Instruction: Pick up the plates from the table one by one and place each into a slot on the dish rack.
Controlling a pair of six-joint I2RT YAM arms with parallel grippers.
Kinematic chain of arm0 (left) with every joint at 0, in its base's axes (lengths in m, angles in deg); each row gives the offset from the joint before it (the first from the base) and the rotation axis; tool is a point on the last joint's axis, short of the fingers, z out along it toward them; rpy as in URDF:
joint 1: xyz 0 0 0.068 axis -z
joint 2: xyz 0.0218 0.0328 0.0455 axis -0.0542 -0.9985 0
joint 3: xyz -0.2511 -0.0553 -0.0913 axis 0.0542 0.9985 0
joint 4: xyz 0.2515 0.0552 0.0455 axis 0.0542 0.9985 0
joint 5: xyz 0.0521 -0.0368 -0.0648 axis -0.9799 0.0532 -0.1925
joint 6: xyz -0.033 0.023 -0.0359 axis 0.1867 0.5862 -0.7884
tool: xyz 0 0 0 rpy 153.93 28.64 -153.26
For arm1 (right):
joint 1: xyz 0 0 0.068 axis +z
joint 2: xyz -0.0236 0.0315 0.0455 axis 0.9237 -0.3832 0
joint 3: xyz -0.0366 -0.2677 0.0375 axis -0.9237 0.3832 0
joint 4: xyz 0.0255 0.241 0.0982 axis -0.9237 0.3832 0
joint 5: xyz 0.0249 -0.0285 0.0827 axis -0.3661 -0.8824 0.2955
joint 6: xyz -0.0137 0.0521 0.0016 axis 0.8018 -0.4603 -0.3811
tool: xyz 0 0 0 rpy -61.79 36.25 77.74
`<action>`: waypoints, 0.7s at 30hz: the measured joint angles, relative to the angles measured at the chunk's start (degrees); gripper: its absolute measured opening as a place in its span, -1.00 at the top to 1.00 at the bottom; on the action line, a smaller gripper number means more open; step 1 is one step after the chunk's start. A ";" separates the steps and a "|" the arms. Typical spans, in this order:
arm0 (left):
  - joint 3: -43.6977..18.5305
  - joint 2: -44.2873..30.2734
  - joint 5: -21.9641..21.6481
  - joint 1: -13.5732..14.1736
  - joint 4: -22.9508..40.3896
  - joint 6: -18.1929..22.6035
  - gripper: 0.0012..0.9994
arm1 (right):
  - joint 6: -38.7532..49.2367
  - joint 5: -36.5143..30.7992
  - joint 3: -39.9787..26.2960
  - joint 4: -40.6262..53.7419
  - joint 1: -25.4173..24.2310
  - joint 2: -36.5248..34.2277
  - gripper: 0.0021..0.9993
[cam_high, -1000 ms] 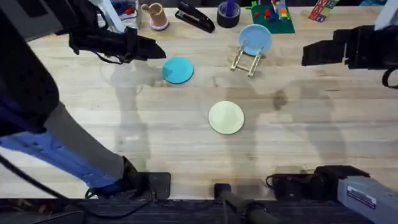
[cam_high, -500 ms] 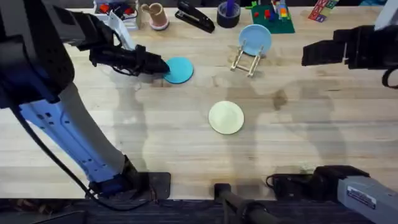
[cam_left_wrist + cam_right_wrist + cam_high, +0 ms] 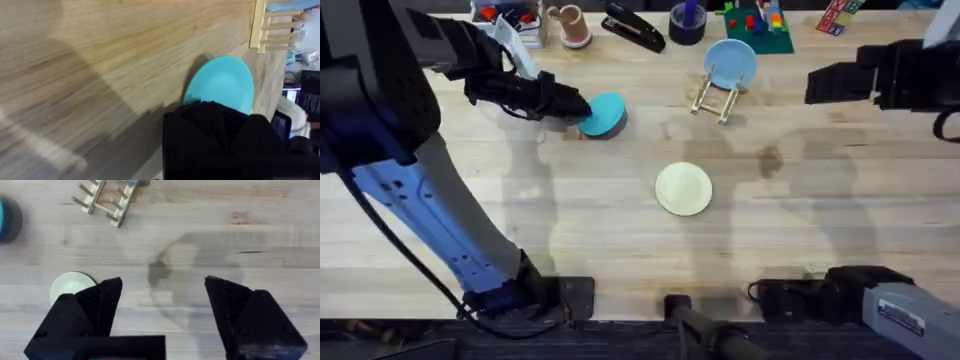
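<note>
Closest to the arm bases, the large light wooden table (image 3: 620,250) of pale planks is bare apart from the small round pale cream-yellow plate (image 3: 684,189), lying flat near the middle and well apart from both grippers.

Out on the right side, the black right gripper (image 3: 812,86) hangs over bare wood with its fingers wide apart and nothing between them. Its wrist camera looks straight down at the planks, with the cream plate off to one side.

Further back on the left, the black left gripper (image 3: 578,104) is right at the near edge of the small round teal-blue plate (image 3: 605,113). In the overhead view the plate looks squashed into an oval, so my guess is that edge is tipped up off the table. The left wrist view has the black fingers over the plate's rim, but I can't tell if they're actually clamped on it or just touching.

Farthest back sits the small light-wood dish rack (image 3: 717,98) of thin upright dowels, with a paler sky-blue plate (image 3: 730,62) already standing in a slot.

Handling-wise, these plates look light, stiff and smooth, so probably slippery, and there's nothing to get under while they lie flat. I'd pinch the rim once one edge is lifted and keep a firm grip so the plate doesn't swing when it's turned upright for the rack.
</note>
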 joint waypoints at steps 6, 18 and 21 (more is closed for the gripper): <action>-0.59 0.09 -1.33 0.98 -0.03 -0.09 0.92 | -0.91 0.18 0.00 0.01 0.00 0.00 -0.99; -0.73 0.11 -1.57 1.26 -0.05 -0.27 0.92 | -14.25 12.53 0.00 0.04 2.06 0.00 -0.99; -0.72 0.13 -1.57 1.26 -0.03 -0.26 0.92 | -18.40 13.44 0.00 -1.94 5.08 0.00 -0.99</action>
